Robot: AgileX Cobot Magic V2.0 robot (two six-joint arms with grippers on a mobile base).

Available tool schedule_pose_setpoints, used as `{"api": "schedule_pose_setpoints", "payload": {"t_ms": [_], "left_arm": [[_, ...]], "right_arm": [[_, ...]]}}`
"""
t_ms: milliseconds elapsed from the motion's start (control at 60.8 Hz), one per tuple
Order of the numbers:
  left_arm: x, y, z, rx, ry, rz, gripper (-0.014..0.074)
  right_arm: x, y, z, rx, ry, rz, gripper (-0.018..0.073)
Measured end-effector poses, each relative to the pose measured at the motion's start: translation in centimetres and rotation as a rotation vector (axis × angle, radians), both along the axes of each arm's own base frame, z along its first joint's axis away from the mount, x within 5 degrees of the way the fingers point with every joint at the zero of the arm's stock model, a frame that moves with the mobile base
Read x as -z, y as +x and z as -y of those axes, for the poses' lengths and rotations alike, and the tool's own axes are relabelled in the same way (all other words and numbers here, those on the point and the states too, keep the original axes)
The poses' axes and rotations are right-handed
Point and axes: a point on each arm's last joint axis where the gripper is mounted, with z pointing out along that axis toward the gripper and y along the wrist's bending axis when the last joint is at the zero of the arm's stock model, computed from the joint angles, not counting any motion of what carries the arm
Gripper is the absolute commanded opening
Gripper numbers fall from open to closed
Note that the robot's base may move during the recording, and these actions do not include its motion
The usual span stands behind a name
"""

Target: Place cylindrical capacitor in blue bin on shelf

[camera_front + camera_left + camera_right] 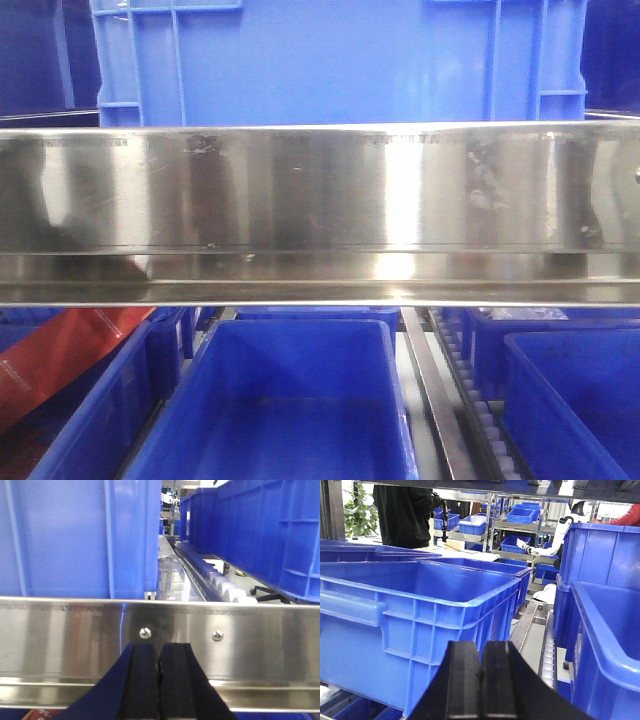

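Note:
The shelf shows as a broad shiny steel front rail (320,190) across the front view, with a blue bin (340,60) above it and more blue bins (290,400) on the tier below. My left gripper (159,652) is shut with nothing between its fingers, right in front of the same kind of rail (60,640), under a blue bin (75,535). My right gripper (482,652) is shut and empty too, beside a large blue bin (420,605). The cylindrical capacitor is out of view.
A red bag (70,350) lies in the lower left bin. A roller track (470,400) and a steel divider (432,390) run between the lower bins. A second blue bin (605,645) stands at the right of the right gripper. A person in black (402,512) stands behind.

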Motion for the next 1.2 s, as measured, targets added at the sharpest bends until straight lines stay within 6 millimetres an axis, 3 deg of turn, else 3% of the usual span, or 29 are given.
{"api": "schedule_pose_setpoints", "payload": {"t_ms": [774, 971, 1201], "left_arm": [[-0.1, 0.0, 0.0, 0.000, -0.001, 0.010, -0.0111], [-0.1, 0.0, 0.0, 0.000, -0.002, 0.012, -0.0111], [-0.1, 0.0, 0.0, 0.000, -0.002, 0.014, -0.0111]], "right_arm": [[-0.1, 0.1, 0.0, 0.009, 0.013, 0.033, -0.0160], [2.8, 0.7, 0.4, 0.081, 0.006, -0.037, -0.0160], [7.7, 0.6, 1.5, 0.255, 0.058, -0.110, -0.0160]]}}
